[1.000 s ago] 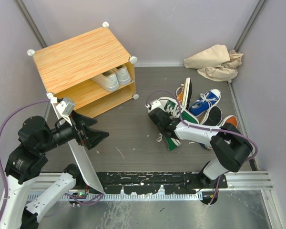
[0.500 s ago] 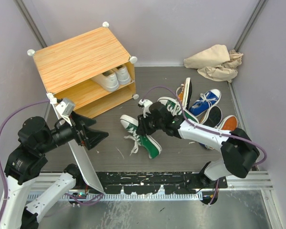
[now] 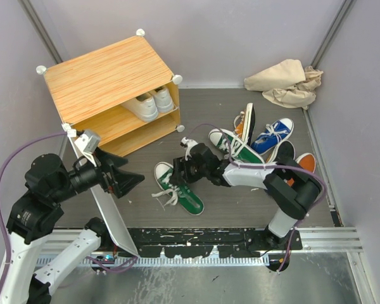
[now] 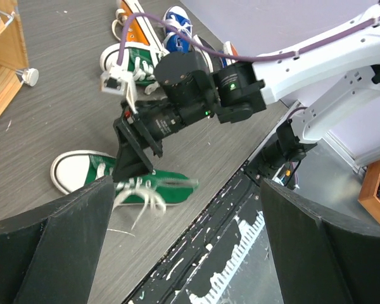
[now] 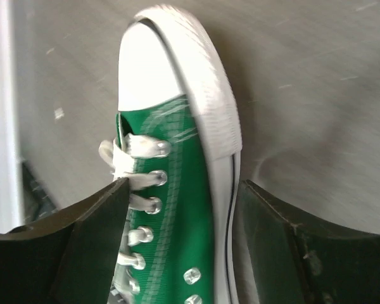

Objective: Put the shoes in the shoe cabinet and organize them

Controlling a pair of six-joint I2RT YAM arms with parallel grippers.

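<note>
One green shoe (image 3: 177, 188) lies flat on the dark floor in front of the shoe cabinet (image 3: 107, 79), white toe toward the cabinet, laces loose. My right gripper (image 3: 185, 170) hangs low over it, jaws open and straddling the shoe (image 5: 171, 209); a strip of floor shows between the sole and the right finger (image 5: 272, 247). A white pair (image 3: 149, 104) stands on the cabinet's upper shelf. My left gripper (image 4: 187, 187) is open wide with nothing between its fingers, raised near the cabinet's front left, and looks down on the green shoe (image 4: 171, 183).
More shoes are heaped at the right: a second green one (image 3: 234, 147), an orange one (image 3: 246, 123), a blue one (image 3: 272, 136), another orange one (image 3: 304, 161). A crumpled beige cloth (image 3: 285, 82) lies in the back right corner. The cabinet's pale door panel (image 3: 107, 215) hangs by my left arm.
The right arm carried the green shoe leftward from the heap and set it down flat before the cabinet, then its jaws spread apart. The left arm has stayed put.
</note>
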